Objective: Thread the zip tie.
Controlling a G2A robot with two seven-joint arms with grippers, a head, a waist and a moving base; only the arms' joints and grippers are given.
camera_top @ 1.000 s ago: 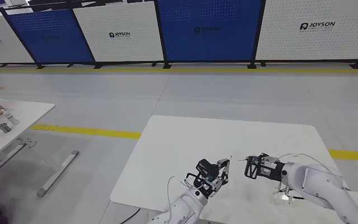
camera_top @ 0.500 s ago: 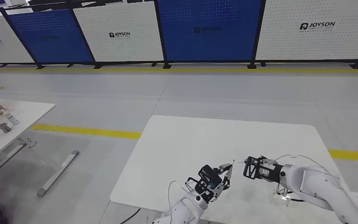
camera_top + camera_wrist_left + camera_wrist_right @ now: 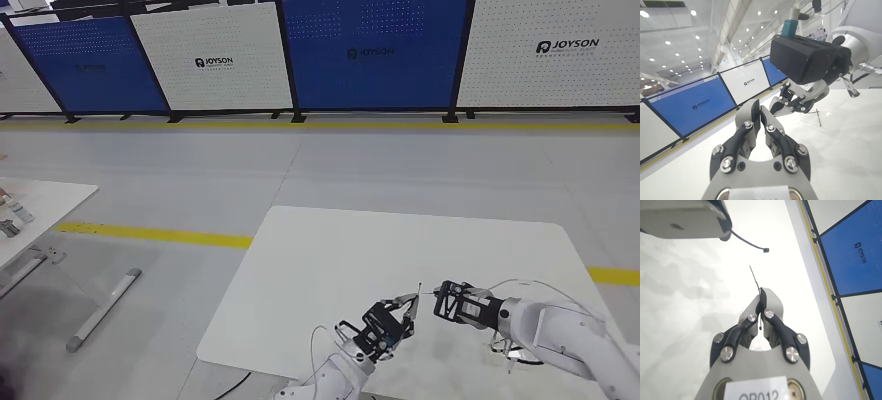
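1. Where two grippers face each other above one white table (image 3: 330, 250), the right gripper (image 3: 762, 292) pinches the zip tie (image 3: 754, 277), tip outward; the left gripper (image 3: 760, 108) clamps a headed black strip (image 3: 765, 250).
2. The left wrist view shows its pads (image 3: 755, 113) nearly touching; the right wrist view, the strip leaving them.
3. Blue and white panels (image 3: 375, 80) stand behind.

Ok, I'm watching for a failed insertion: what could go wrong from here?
The tail in the right gripper seems to point beside the zip tie head held by the left gripper, so it may miss. Thin and unsupported, the tail could also bend on contact.
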